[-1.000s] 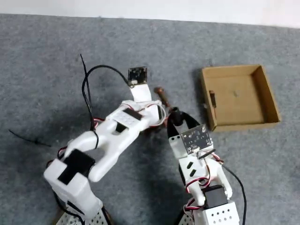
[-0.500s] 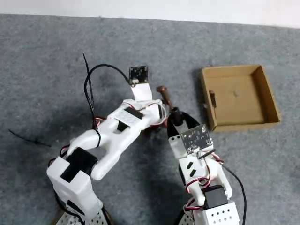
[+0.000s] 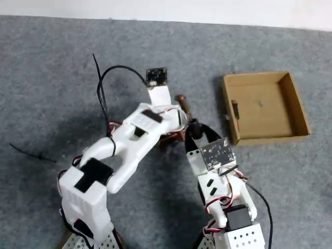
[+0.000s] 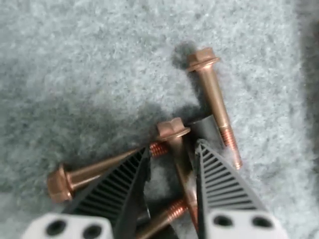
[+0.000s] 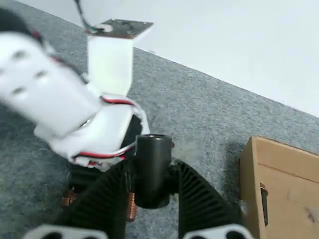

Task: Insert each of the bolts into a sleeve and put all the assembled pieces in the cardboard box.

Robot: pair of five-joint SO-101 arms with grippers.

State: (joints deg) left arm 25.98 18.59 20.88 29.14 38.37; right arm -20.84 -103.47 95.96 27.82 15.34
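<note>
Four bolts [image 4: 212, 94] lie by left fingers [image 4: 124, 189] parted astride one; right fingers [image 5: 199, 199] clamp one sleeve [image 5: 152, 164].

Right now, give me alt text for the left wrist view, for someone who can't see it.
The left gripper, open, straddles the shaft of a copper bolt lying on grey carpet. A second bolt runs partly behind one finger, and a third bolt lies just outside the other finger.
</note>
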